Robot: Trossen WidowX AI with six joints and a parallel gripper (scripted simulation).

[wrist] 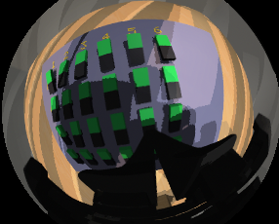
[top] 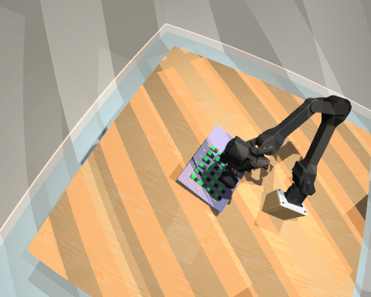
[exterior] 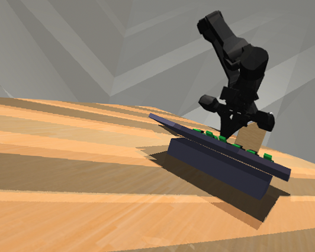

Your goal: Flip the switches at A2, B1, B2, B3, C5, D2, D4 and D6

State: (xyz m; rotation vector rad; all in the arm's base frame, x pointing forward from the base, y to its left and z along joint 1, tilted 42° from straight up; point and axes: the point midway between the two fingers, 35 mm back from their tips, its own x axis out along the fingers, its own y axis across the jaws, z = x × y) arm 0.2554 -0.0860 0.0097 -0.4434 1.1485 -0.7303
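Observation:
The lavender panel [top: 220,130] [exterior: 162,120] [wrist: 200,58] is tilted and carries four rows of green-and-black rocker switches. My gripper [exterior: 224,137] [wrist: 150,132] is shut and empty, pointing down at the panel. In the wrist view its tips are at the near, black end of switch C5 [wrist: 146,117] and partly cover it; I cannot tell if they touch. Switch C6 [wrist: 176,111] is beside them. D5 is mostly hidden and D6 [wrist: 179,139] shows only a green sliver. Switch A6 [top: 212,148] [wrist: 162,41] and A1 [top: 193,177] [wrist: 49,77] show. Shadows make many raised ends hard to read.
The panel stands on a dark block [exterior: 216,165] on the striped wooden table [top: 136,226] [exterior: 71,215]. The arm's base sits on a wooden block [top: 271,204] [exterior: 250,136] at the panel's near side. Neighbouring switches stand close around the fingertips.

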